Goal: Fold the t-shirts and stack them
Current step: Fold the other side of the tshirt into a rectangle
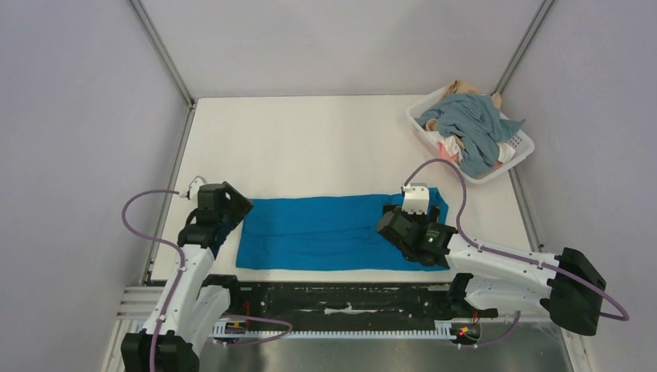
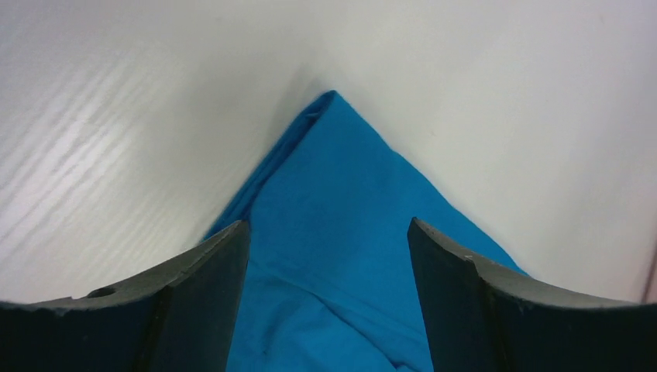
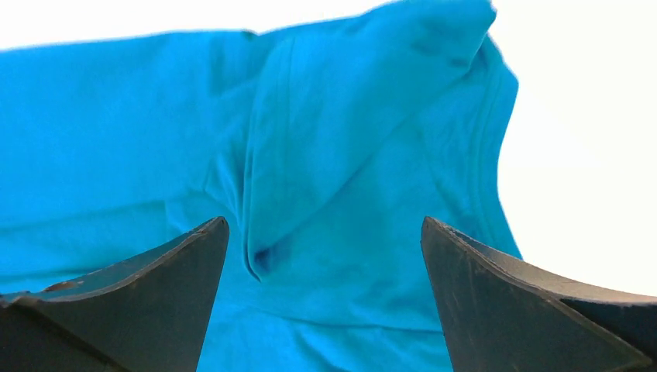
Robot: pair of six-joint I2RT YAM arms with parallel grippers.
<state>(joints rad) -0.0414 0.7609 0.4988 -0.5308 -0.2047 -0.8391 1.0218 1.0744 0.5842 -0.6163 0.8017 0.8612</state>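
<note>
Bright blue cloth t-shirt (image 1: 325,232): 1, flat on white table (image 1: 310,147) as an apparently part-folded band, left gripper (image 2: 328,225) and right gripper (image 3: 325,221) spread wide, empty, over its ends; grey-blue and pink shirts (image 1: 472,132) heaped in white slotted plastic basket (image 1: 524,144), 0 stacked.

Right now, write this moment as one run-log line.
blue t-shirt spread on table | left pincer open over corner | right pincer open over cloth
</note>
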